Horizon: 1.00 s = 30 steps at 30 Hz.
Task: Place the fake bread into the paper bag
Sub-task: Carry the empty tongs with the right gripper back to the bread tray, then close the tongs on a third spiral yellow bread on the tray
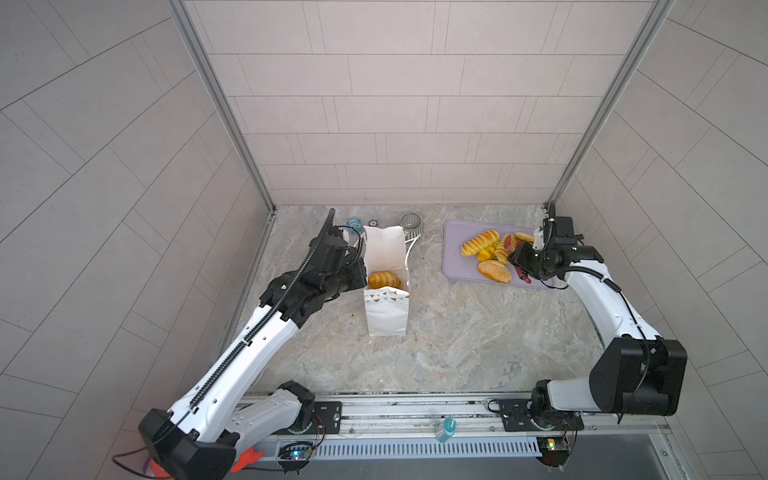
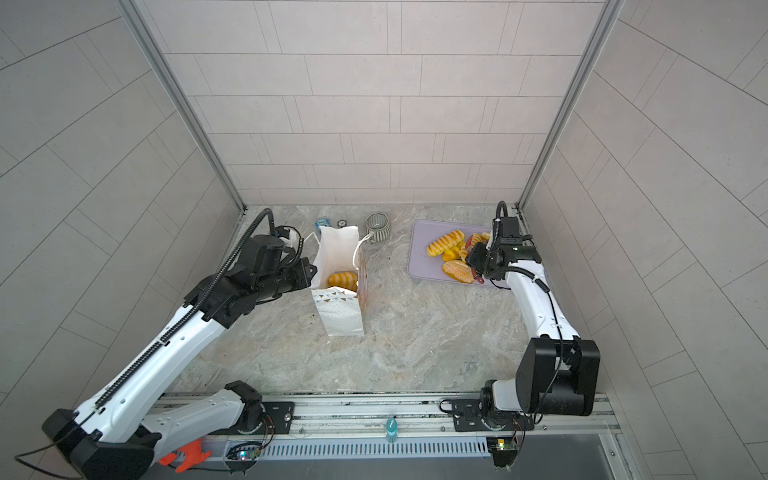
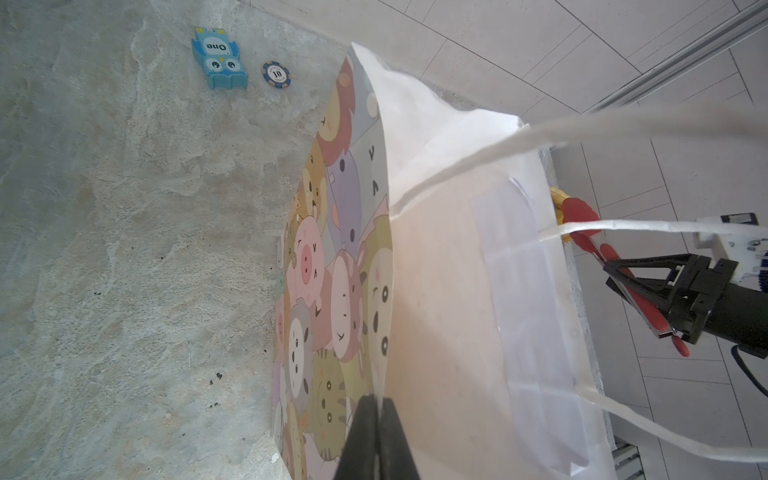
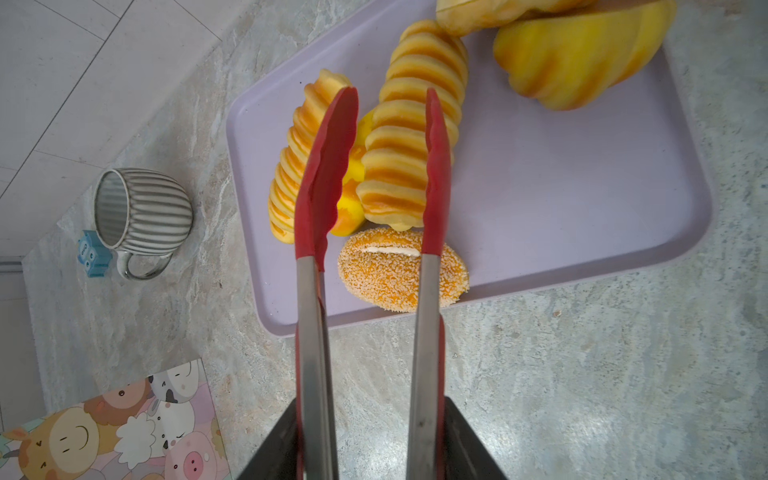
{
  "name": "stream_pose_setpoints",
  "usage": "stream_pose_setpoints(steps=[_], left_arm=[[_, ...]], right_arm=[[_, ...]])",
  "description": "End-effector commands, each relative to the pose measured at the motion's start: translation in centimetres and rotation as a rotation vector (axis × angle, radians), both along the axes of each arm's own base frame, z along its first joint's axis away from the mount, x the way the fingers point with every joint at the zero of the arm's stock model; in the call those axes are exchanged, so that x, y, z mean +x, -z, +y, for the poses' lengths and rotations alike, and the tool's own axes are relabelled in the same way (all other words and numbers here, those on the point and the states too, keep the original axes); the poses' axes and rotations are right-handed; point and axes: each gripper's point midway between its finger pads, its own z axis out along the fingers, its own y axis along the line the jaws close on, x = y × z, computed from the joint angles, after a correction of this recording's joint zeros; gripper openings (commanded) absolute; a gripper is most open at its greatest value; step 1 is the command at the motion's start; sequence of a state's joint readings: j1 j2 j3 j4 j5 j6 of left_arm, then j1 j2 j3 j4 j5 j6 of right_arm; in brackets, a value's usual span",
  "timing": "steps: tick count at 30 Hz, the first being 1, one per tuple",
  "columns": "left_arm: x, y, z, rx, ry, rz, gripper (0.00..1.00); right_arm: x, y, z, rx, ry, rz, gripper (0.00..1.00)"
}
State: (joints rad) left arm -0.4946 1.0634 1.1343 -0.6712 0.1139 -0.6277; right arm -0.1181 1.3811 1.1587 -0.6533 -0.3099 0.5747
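The paper bag (image 1: pixel 386 309) (image 2: pixel 341 316) stands open at centre left with one fake bread (image 1: pixel 384 279) (image 2: pixel 343 279) inside. My left gripper (image 1: pixel 362 277) (image 3: pixel 377 401) is shut on the bag's left rim (image 3: pixel 386 249). Several fake breads lie on the lilac tray (image 1: pixel 453 268) (image 4: pixel 582 187), among them a braided loaf (image 1: pixel 480 243) and a sesame bun (image 1: pixel 494 272) (image 4: pixel 382 282). My right gripper (image 1: pixel 520 262) (image 4: pixel 370 405) is shut on the red-tipped tongs (image 4: pixel 309 311). The tong tips stand apart on either side of a braided loaf (image 4: pixel 407 137).
A ribbed grey mug (image 1: pixel 411 222) (image 4: pixel 141 208), a blue owl box (image 1: pixel 354 224) (image 3: pixel 218 58) and a poker chip (image 3: pixel 276 75) sit behind the bag by the back wall. Walls close in on both sides. A metal rail (image 1: pixel 415 411) runs along the front edge.
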Motion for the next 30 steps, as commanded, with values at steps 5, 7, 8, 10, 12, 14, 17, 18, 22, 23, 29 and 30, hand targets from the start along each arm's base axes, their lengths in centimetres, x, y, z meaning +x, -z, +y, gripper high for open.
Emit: stream_pose_setpoints(steps=[5,7,8,10,12,14,17,18,22,23,29,30], left_arm=[[-0.5,1.3,0.4,0.015,0.013,0.031,0.05],[-0.5,1.4,0.4,0.014,0.014,0.033,0.05],[-0.5,1.3,0.5,0.013,0.012,0.032,0.05],[-0.4,1.4,0.5,0.01,0.012,0.035,0.05],[-0.4,1.4,0.5,0.009,0.011,0.035,0.05],[-0.3,1.5,0.5,0.011,0.01,0.037,0.05],[-0.3,1.6,0.5,0.009,0.008,0.039,0.05],[-0.3,1.7,0.5,0.009,0.007,0.041,0.05],[-0.3,2.0,0.4,0.006,0.009,0.048,0.05],[-0.3,2.0,0.4,0.007,0.008,0.049,0.05],[-0.3,2.1,0.6,0.011,0.003,0.052,0.05],[-0.3,2.1,0.6,0.01,0.002,0.051,0.05]], right_arm=[[1.0,-0.4,-1.1,0.046,0.049,-0.029,0.54],[1.2,0.0,-1.2,0.076,0.054,-0.021,0.56],[1.2,0.2,-1.2,0.089,0.054,-0.017,0.56],[1.3,0.6,-1.2,0.116,0.049,-0.007,0.58],[1.3,1.0,-1.2,0.14,0.047,0.003,0.58],[1.4,1.5,-1.1,0.161,0.04,0.014,0.59],[1.7,2.0,-0.9,0.179,0.032,0.022,0.6],[1.8,2.1,-0.9,0.185,0.029,0.024,0.6],[2.1,2.6,-0.8,0.194,0.029,0.03,0.62],[2.2,2.6,-0.8,0.196,0.028,0.029,0.62],[2.4,3.4,-0.8,0.206,0.031,0.042,0.63],[2.4,3.6,-0.8,0.208,0.034,0.045,0.63]])
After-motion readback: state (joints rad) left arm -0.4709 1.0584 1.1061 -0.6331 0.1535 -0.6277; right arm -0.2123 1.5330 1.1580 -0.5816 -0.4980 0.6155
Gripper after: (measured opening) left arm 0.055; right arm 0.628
